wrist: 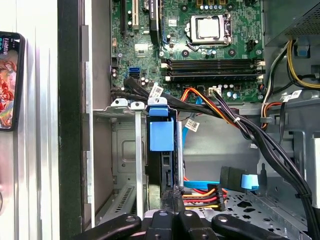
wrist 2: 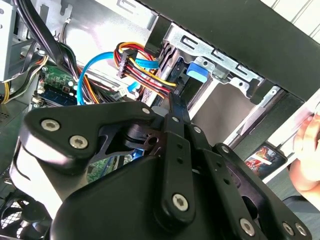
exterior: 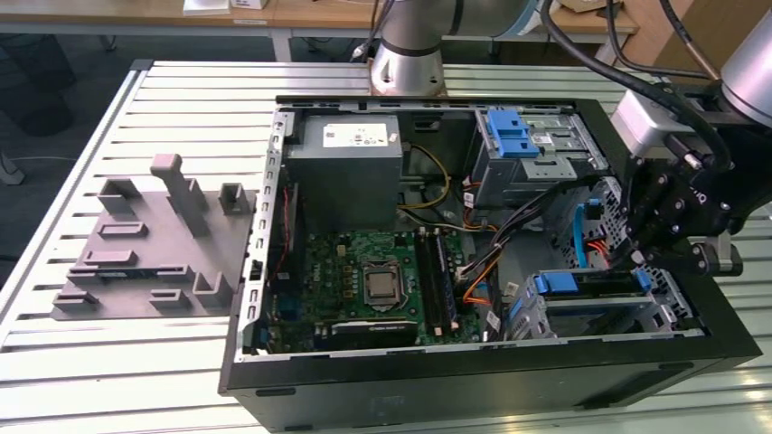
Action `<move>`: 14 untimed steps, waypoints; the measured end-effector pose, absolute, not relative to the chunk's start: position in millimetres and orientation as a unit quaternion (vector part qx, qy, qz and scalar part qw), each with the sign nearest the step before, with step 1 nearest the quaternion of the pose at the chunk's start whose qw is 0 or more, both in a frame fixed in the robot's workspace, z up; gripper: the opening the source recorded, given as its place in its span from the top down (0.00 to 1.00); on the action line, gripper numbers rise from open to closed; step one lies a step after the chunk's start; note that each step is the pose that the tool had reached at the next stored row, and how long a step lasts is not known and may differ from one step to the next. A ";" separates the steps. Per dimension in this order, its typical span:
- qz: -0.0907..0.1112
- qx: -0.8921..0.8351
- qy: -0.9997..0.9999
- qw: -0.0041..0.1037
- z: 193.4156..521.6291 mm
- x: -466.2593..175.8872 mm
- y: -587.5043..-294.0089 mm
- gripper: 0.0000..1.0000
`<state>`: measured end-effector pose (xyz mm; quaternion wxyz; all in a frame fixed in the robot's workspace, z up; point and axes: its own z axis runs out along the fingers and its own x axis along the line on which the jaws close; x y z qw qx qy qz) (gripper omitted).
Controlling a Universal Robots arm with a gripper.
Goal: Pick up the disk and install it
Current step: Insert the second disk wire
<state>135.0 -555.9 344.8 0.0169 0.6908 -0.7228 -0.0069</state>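
The claw (exterior: pixel 671 237) hangs at the right of the exterior view, over the right side of the open case (exterior: pixel 483 380), just above the lower drive bay (exterior: pixel 603 303). In both wrist views its fingers (wrist 2: pixel 176 107) meet in a narrow tip, drawn together; whether they pinch anything I cannot tell. That tip sits right at the back edge of the disk (wrist: pixel 162 135), which stands on edge in the bay with its blue carrier tab facing the motherboard (wrist: pixel 200 45). In the exterior view the disk (exterior: pixel 591 282) lies in the bay at lower right of the case, blue tabs at either end.

Crowding the claw are cables: a bundle of red, orange and yellow wires (wrist: pixel 205 195) with a black plug close beside the tip, a flat blue cable (wrist 2: pixel 95 65) looping nearby, and thick black cables (wrist: pixel 270 145) crossing the case.

Further off, the upper drive cage (exterior: pixel 531 145) with blue latches sits at the case's upper right, the power supply (exterior: pixel 350 163) at upper left. A grey fixture (exterior: pixel 157 244) rests on the table (exterior: pixel 121 362) at left. A phone (wrist: pixel 10 80) lies outside the case wall.
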 end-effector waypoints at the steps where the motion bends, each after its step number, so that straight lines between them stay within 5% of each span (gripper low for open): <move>1: -0.007 0.691 -0.723 0.017 344.9 135.0 -555.9 0.89; 14: 0.006 0.691 -0.723 0.003 348.4 124.3 -555.9 0.89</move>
